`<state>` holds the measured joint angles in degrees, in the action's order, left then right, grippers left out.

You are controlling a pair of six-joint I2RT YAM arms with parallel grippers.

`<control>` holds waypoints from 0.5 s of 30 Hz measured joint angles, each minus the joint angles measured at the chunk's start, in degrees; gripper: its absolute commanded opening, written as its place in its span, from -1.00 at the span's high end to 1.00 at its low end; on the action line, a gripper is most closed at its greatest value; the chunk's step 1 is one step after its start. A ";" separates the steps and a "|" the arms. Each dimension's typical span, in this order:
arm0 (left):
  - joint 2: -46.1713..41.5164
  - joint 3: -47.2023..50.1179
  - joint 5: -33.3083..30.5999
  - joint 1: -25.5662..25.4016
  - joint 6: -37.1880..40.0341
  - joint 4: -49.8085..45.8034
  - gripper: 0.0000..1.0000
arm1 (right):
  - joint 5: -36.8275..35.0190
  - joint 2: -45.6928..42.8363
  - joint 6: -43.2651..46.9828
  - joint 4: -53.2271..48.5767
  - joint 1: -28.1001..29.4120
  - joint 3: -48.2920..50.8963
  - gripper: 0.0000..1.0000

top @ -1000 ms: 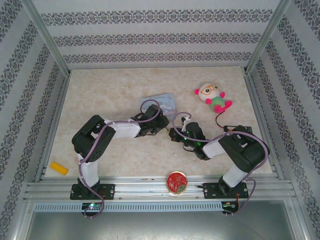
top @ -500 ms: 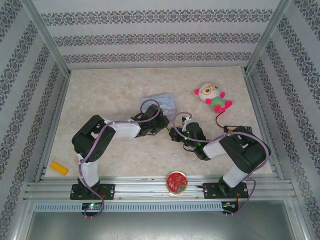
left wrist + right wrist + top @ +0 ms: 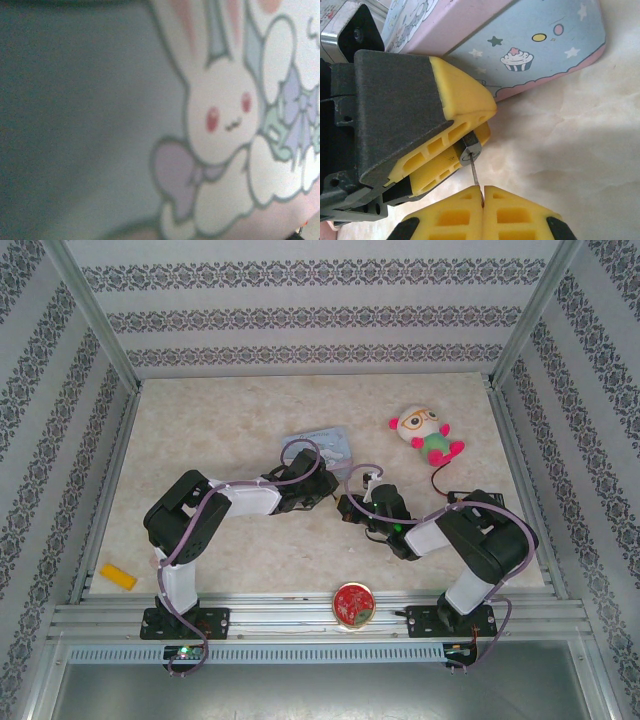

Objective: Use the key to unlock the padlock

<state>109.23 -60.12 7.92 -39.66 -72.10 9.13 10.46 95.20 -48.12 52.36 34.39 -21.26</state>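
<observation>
We are viewing the table (image 3: 220, 430) under bright, even light. At the left wrist, we are seeing the tin (image 3: 220, 120) badly blurred.

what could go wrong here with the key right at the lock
1. The right gripper pinches the key only by its near end, so the thin key may slip or bend if pushed off line into the padlock.
2. The left gripper holds the padlock with just its silvery end showing; turning the key may twist it in the pads.
3. The tin lies close behind and could get nudged.
</observation>
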 measured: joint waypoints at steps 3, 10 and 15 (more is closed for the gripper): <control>0.04 0.00 -0.04 0.04 0.00 0.15 1.00 | 0.02 0.57 -0.37 0.33 0.00 -0.20 1.00; 0.22 0.00 -0.48 0.22 0.04 0.48 1.00 | 1.07 3.87 -2.43 3.96 -0.15 -0.44 1.00; 0.22 -0.09 -0.46 0.42 0.04 0.48 1.00 | 2.16 4.94 -3.45 6.12 -0.92 -0.44 1.00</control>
<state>109.45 -60.20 7.46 -39.24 -72.05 9.61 12.62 100.14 -51.57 58.48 33.47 -21.69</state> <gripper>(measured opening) 0.311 0.062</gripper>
